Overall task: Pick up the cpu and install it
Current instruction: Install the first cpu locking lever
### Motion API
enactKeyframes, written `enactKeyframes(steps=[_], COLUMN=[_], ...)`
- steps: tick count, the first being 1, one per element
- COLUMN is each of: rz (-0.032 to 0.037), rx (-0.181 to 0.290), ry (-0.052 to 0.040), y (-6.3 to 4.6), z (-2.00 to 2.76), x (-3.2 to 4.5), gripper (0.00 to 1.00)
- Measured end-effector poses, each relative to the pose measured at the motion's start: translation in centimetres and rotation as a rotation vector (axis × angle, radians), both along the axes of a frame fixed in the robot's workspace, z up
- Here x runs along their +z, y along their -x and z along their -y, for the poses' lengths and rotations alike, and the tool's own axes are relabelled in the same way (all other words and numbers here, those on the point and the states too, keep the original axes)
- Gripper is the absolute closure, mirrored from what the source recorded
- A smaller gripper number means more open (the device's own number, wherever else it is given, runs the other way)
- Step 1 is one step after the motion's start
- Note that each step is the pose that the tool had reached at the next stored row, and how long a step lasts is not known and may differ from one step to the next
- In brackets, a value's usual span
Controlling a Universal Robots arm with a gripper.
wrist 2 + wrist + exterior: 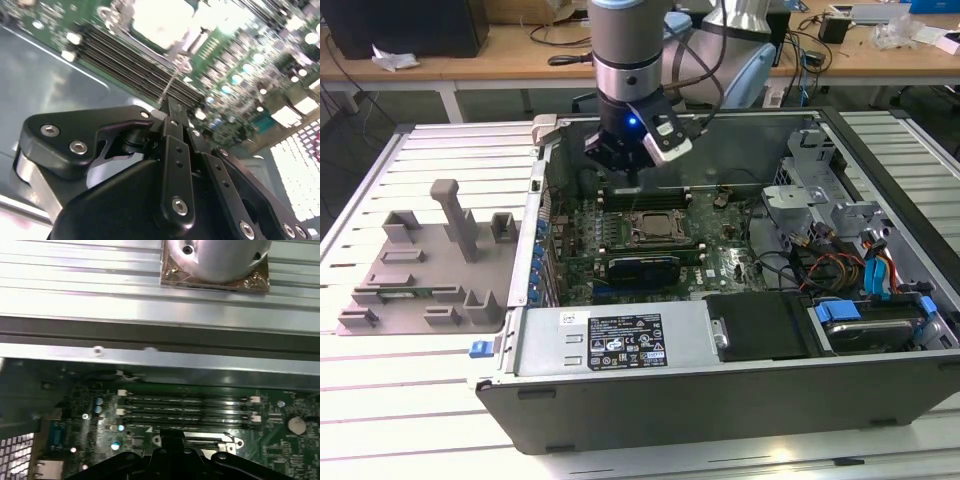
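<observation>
The cpu (655,227), a small silvery square, lies flat inside the black-and-metal socket frame (656,214) on the motherboard; in the second wrist view the cpu (159,20) shows as a bright square. My gripper (629,170) hangs inside the open case, just behind the socket and above the memory slots (185,407). In the second wrist view my gripper (171,106) has its fingers (176,150) pressed together. A thin metal socket lever (172,80) runs from the frame up to the fingertips. The gripper's black body (172,460) shows in the first wrist view.
The open computer case (620,345) lies on a slatted white table. A grey plastic tray (430,262) with upright posts sits at the exterior view's left. Drive cages and cables (850,250) fill the case's right side. The arm's base (215,262) stands behind the case.
</observation>
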State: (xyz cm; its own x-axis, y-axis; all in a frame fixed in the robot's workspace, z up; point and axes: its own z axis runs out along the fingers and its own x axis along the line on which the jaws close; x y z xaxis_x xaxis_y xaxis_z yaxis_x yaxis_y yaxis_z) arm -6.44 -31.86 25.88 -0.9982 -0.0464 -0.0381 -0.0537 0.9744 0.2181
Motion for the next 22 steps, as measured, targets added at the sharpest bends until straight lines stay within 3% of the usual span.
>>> enactKeyframes(steps=[2, 8, 10, 13, 19, 22], rz=[0.0001, 0.0007, 0.0086, 0.0148, 0.017, 0.017], rx=[0.0, 0.0, 0.0, 0.0, 0.0, 0.0], ry=[0.0, -0.0001, -0.0001, -0.0001, -0.0046, -0.0066], y=[-0.6, -0.6, -0.6, -0.6, -0.8, -1.0], z=[0.0, 0.03, 0.1, 0.24, 0.47, 0.5], x=[0.0, -0.02, -0.19, -0.47, -1.49, -2.56], gripper=[0.89, 0.89, 0.89, 0.89, 0.89, 0.89])
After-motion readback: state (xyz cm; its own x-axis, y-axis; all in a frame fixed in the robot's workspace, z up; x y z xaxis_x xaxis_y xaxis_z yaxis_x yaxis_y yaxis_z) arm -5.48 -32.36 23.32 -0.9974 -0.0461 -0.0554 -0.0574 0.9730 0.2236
